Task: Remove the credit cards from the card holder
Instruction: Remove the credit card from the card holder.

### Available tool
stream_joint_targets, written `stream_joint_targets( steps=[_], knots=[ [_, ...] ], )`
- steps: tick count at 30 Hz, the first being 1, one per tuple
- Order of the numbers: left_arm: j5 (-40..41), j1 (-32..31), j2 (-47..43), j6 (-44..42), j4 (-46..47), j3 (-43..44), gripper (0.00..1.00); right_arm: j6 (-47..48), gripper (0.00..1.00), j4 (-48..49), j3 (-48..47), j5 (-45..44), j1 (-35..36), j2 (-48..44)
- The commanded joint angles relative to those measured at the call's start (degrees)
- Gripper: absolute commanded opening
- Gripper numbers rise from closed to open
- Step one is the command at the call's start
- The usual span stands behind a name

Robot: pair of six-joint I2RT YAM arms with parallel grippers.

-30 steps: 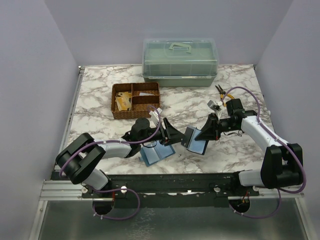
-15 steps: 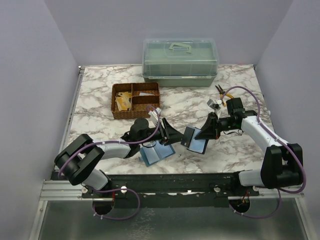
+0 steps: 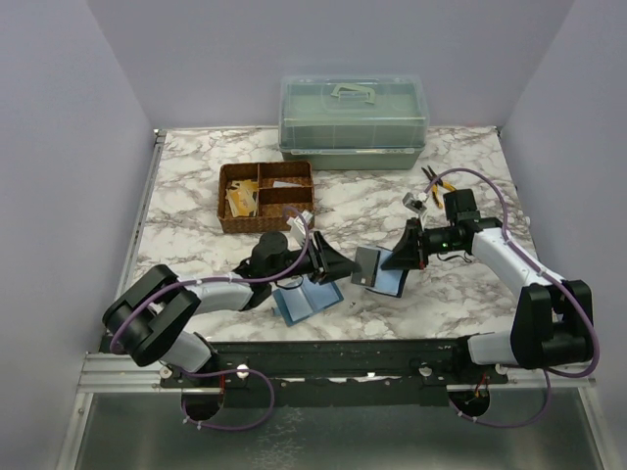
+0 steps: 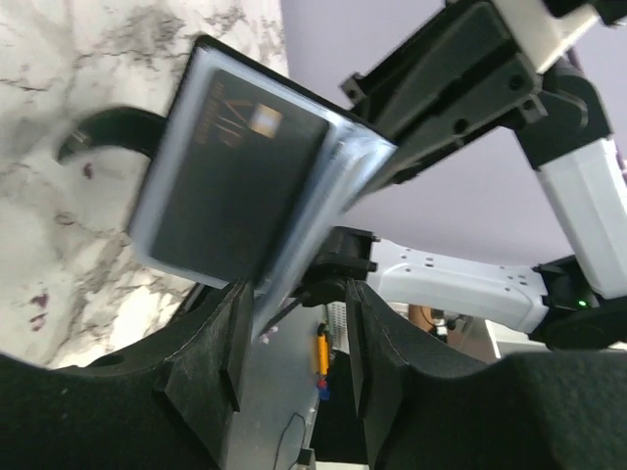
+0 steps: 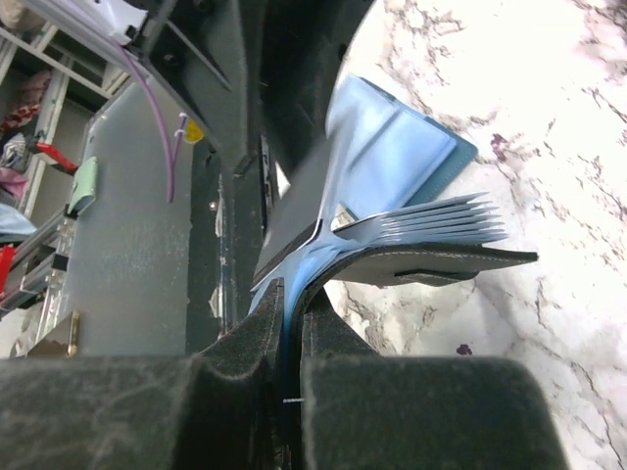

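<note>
One small black card holder [image 3: 385, 282] is held up over the front middle of the marble table [image 3: 196, 196], between the two arms. It is open, and its blue-grey inside faces the left arm. In the right wrist view the clear sleeves of the card holder [image 5: 441, 262] spread like a fan. A dark card [image 3: 365, 266] sits on the side towards the left arm. In the left wrist view this dark card [image 4: 235, 186] has a gold chip and lies inside a clear sleeve.

The right gripper [image 3: 400, 259] pinches one flap of the holder, and in its own camera the right gripper [image 5: 291, 304] has both fingers pressed together on the thin flap. The left gripper [image 3: 338, 266] is at the card side of the holder. In its own view the jaws of the left gripper [image 4: 294, 343] stand apart, with the lower edge of the sleeves between them and not squeezed from both sides.

A light-blue folder [image 3: 304, 299] lies flat on the table under the left arm. Further back are a brown wicker tray [image 3: 257, 223] with compartments and a green box [image 3: 353, 122] with a lid at the far edge. Yellow-handled pliers [image 3: 436, 181] lie near the right arm.
</note>
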State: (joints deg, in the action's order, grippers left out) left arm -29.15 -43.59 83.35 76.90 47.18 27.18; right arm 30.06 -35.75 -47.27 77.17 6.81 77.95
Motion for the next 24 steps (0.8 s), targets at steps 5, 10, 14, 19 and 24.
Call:
stream_joint_targets(
  steps=[5,10,14,19,24],
  knots=[
    [-2.36,-0.2,-3.64,1.48,5.82,0.25,0.46,-3.0,0.0,4.48,0.61,-5.1,1.01,1.42],
    [-2.69,-0.18,-3.89,1.67,5.91,0.08,0.46,-3.1,0.0,4.57,0.47,-4.65,1.09,1.89],
    [-3.14,-0.18,-2.14,1.75,6.35,0.54,0.46,-1.45,0.0,2.96,0.1,-2.27,1.1,2.06],
    [-4.19,-0.18,0.72,2.69,10.11,1.67,0.29,0.29,0.0,1.6,0.06,0.06,1.19,1.32],
    [-4.77,-0.18,2.88,3.92,12.92,1.97,0.05,0.9,0.0,1.15,-0.01,0.98,1.19,1.15]
  ],
)
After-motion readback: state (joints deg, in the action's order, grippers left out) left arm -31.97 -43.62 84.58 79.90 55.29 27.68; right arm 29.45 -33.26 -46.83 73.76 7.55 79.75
